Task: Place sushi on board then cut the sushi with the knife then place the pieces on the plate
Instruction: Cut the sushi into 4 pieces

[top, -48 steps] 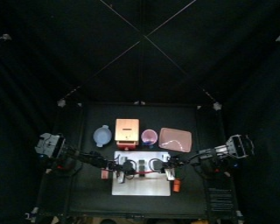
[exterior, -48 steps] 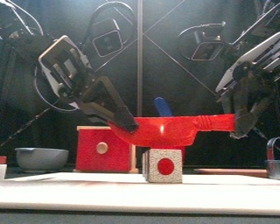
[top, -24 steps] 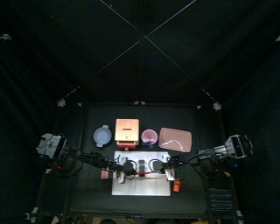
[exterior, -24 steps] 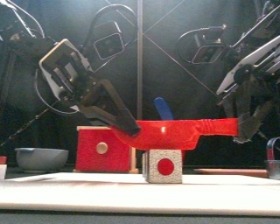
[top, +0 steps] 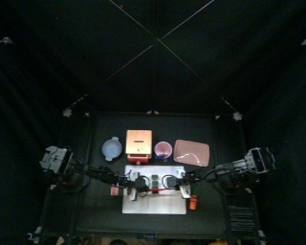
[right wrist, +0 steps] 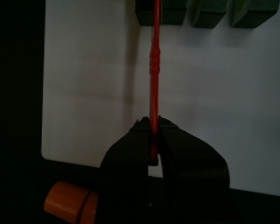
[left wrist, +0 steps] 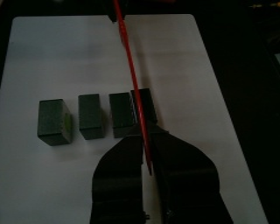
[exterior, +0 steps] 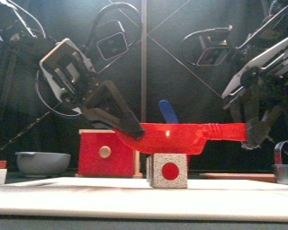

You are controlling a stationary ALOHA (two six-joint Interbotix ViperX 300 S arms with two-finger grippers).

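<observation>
Aloft, red knife (exterior: pixel 173 135) between both jaws

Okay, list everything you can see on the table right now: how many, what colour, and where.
white cutting board: one, white, front middle.
dark green toy sushi blocks: four, dark green, in a row on the board.
red toy knife: one, red, held over the sushi.
red cup with blue toy knife: one each, behind the board.
pale wooden box with red drawer front: one, left of the cup.
blue-grey bowl: one, back left.
flat pink tray: one, back right.
small orange object: one, board's front right edge.
left gripper, right gripper: two, black, jaws shut on the knife's ends.
</observation>
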